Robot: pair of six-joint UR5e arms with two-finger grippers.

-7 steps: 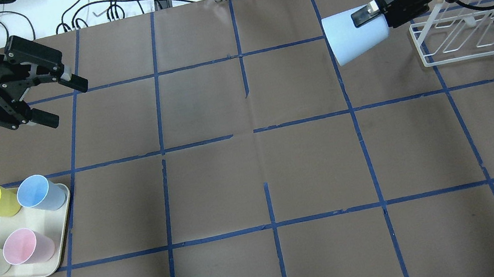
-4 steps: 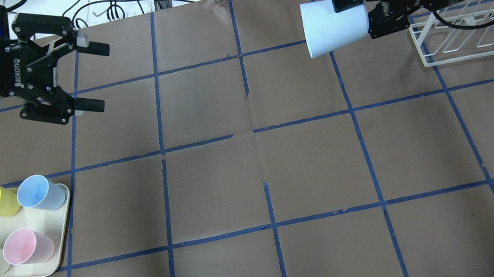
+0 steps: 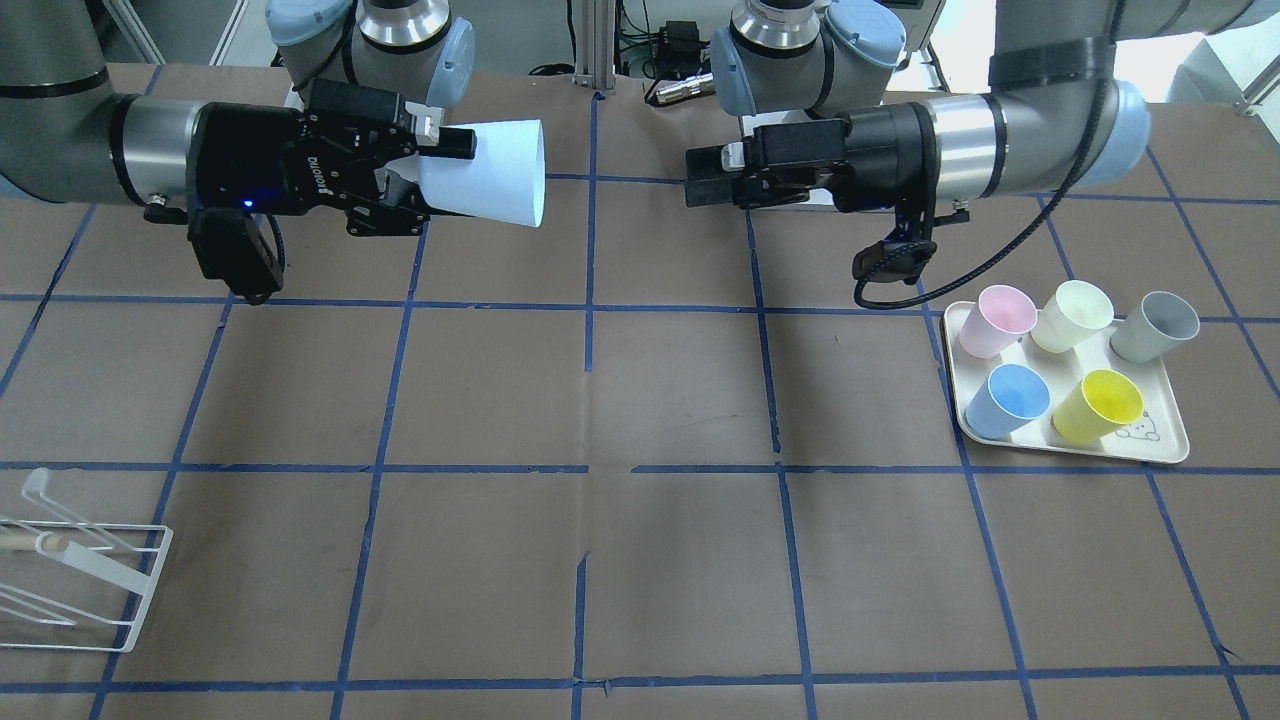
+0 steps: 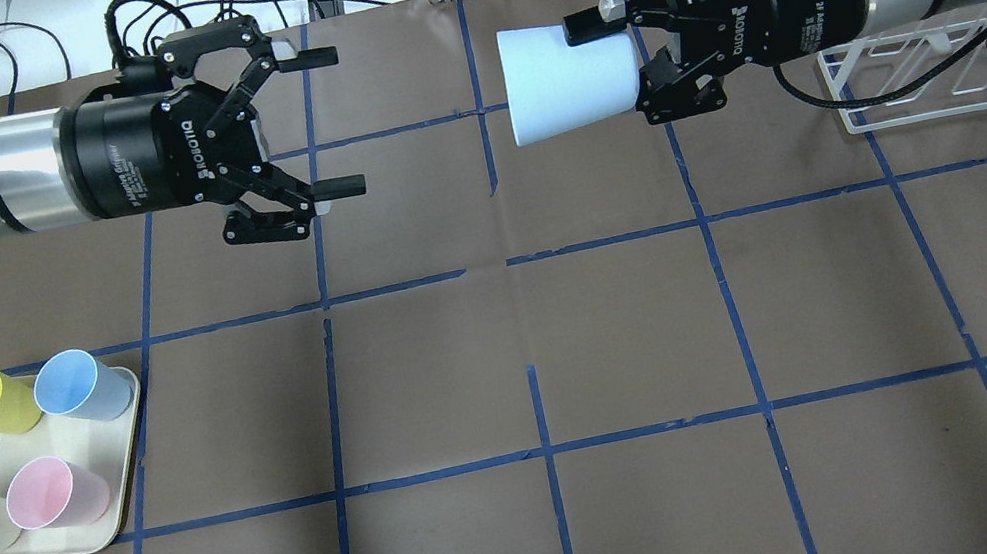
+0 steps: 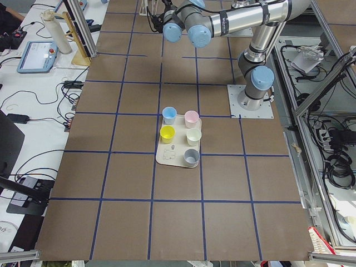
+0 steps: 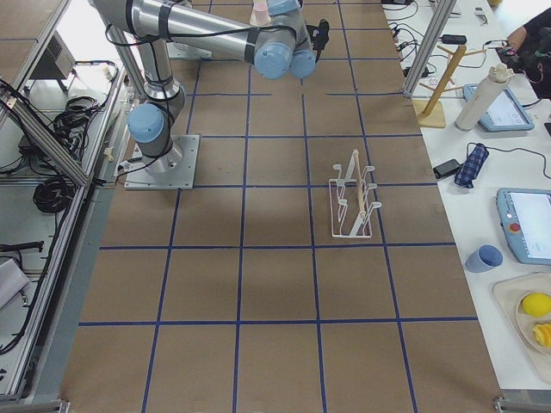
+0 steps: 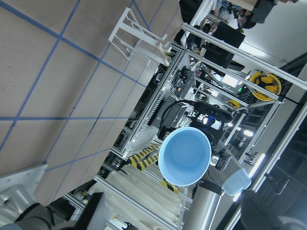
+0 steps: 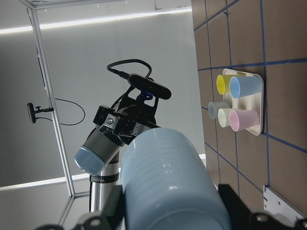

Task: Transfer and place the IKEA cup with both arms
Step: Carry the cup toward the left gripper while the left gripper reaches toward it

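Above the middle of the tabletop, a little toward its right end, we see the IKEA cup [image 4: 565, 79] held in the air on its side. Its wide mouth faces the table's left end. The right gripper [image 4: 617, 57] pinches the cup's narrow base end between its two fingers. Facing the mouth across a clear gap, the left gripper [image 4: 336, 120] hangs at about the same height with its fingers spread wide, touching nothing.

We judge the cup light, thin-walled and smooth, so its taper could let it slide. The left fingers should close across the free wide half, firmly but gently, since the rim may flex.

Near the front-left corner a tray [image 4: 129, 445] carries other cups. A white rack [image 4: 925, 74] stands near the right end.
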